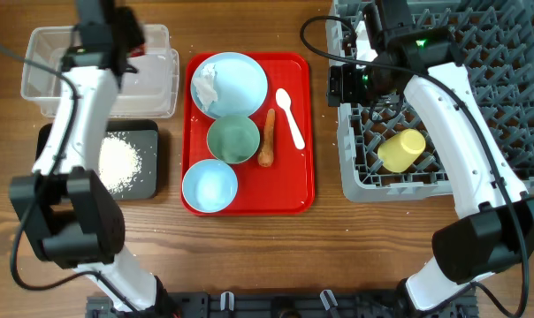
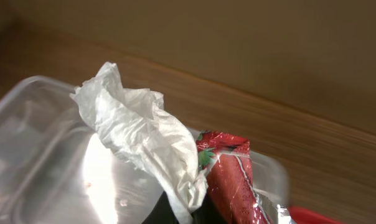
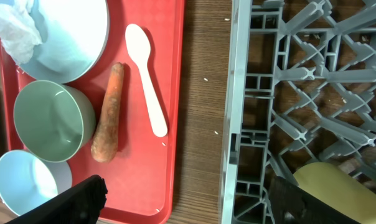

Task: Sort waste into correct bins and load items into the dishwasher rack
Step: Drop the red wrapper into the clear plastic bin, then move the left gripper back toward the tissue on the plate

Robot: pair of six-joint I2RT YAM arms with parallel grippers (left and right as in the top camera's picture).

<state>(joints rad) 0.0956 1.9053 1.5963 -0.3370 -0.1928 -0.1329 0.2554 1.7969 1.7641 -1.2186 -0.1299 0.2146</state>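
Waste is what you have in hand right now: the crumpled white tissue (image 2: 138, 143) and the red snack wrapper (image 2: 231, 180) both rise out of the left gripper (image 1: 133, 46). Its jaws are closed tight on the tissue, with the wrapper seemingly pinched alongside, and the pair hangs over the clear tub (image 2: 26, 143) at the table's back left. I judge this the drop step of the sorting, so your next move calls for opening over the tub's middle, low enough that the light tissue does not drift past the rim; the foil wrapper, slick and creased, may cling to a finger. The tissue is soft, thin and wrinkled; the tub is glossy, see-through and round-cornered. Your right gripper (image 3: 188, 205) stands wide and empty above the gap between the red tray (image 3: 172, 168) and the dishwasher rack (image 3: 238, 93), a rigid grey lattice that already holds the yellow cup (image 1: 401, 150), apparently on its side. On the red tray sit the blue plate (image 1: 245, 79) with a second wad of tissue (image 1: 205, 87) on it, the pale green bowl (image 1: 232, 140), the light blue bowl (image 1: 209, 185), the tapered, rough-skinned carrot (image 1: 267, 140) and the smooth white spoon (image 1: 290, 117). The loose rice (image 1: 121, 163) lies heaped in the matte black tray (image 1: 50, 141) just in front of the tub.
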